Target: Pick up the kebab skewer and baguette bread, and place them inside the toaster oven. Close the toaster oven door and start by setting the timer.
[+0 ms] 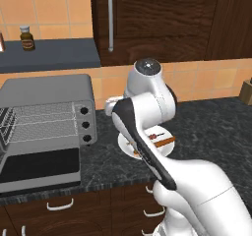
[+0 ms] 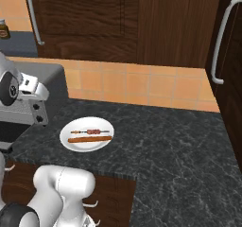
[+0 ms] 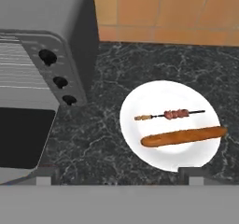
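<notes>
Oven (image 3: 32, 92) at left on dark speckled worktop (image 3: 107, 125), door (image 3: 21, 139) dropped open. Skewer (image 3: 170, 114) and baguette (image 3: 184, 136) side by side on white plate (image 3: 140, 106) to its right. Orange tiled wall behind. Gripper (image 3: 119, 176) spread wide up to the left of plate, holding nothing.

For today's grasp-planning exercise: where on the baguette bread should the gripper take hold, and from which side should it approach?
Probably grip the baguette bread at its middle, coming straight down from above with the open gripper spanning its narrow width. It lies flat on the white plate, long and slim, and the kebab skewer lies close alongside, so keep that finger thin in the gap.
</notes>
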Robot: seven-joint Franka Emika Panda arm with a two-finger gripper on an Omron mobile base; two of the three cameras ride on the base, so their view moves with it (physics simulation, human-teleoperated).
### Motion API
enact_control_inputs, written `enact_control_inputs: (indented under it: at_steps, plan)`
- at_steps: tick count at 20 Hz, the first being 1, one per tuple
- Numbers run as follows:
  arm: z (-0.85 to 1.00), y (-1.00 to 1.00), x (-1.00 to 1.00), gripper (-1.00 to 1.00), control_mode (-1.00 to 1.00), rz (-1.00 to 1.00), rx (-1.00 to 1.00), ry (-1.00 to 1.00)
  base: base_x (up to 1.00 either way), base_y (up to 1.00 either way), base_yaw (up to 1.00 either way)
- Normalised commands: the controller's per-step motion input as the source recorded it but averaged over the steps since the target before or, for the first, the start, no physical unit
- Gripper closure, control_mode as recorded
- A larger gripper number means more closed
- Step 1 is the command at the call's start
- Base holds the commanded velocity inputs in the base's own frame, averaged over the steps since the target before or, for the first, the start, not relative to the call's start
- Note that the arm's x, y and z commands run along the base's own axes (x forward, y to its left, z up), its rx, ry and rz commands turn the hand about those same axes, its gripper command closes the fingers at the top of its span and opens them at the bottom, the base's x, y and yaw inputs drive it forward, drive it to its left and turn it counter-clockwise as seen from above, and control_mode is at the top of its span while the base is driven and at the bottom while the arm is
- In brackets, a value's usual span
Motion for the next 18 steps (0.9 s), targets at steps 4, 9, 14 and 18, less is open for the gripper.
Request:
enact_control_inputs:
  at_steps: [4, 9, 14, 18]
  plan:
    - [0.00, 0.84, 0.00, -1.00, -1.00, 0.00, 0.00, -0.29, 0.00, 0.00, 0.00]
    - [0.00, 0.45, 0.10, -1.00, -1.00, 0.00, 0.00, -0.30, 0.00, 0.00, 0.00]
    - [0.00, 0.29, 0.10, -1.00, -1.00, 0.00, 0.00, -0.24, 0.00, 0.00, 0.00]
    - [0.00, 0.26, 0.00, -1.00, -1.00, 0.00, 0.00, -0.11, 0.00, 0.00, 0.00]
